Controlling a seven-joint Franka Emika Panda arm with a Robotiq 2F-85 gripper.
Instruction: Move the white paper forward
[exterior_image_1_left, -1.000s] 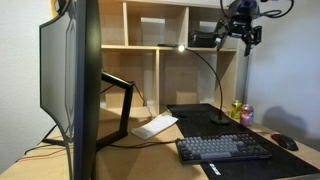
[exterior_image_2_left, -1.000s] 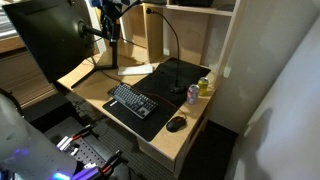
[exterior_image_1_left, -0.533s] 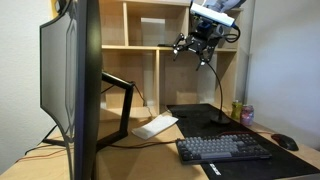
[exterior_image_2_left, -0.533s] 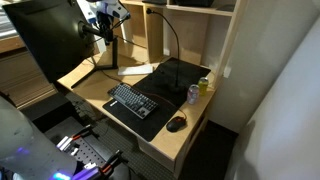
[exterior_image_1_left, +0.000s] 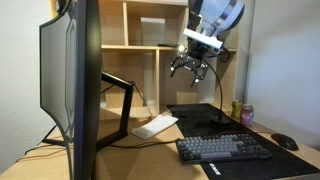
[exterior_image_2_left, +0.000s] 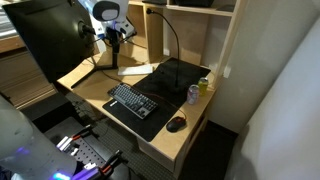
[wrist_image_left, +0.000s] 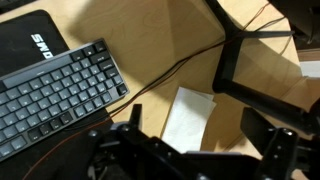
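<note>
Wooden table (exterior_image_1_left: 140, 150) holds the white paper (exterior_image_1_left: 155, 126) flat between monitor stand (exterior_image_1_left: 122, 105) and keyboard (exterior_image_1_left: 222, 148), your end effector (exterior_image_1_left: 190, 70) hangs high above with jaws apart, and the sheet looks light and floppy, so press its middle and slide.
</note>
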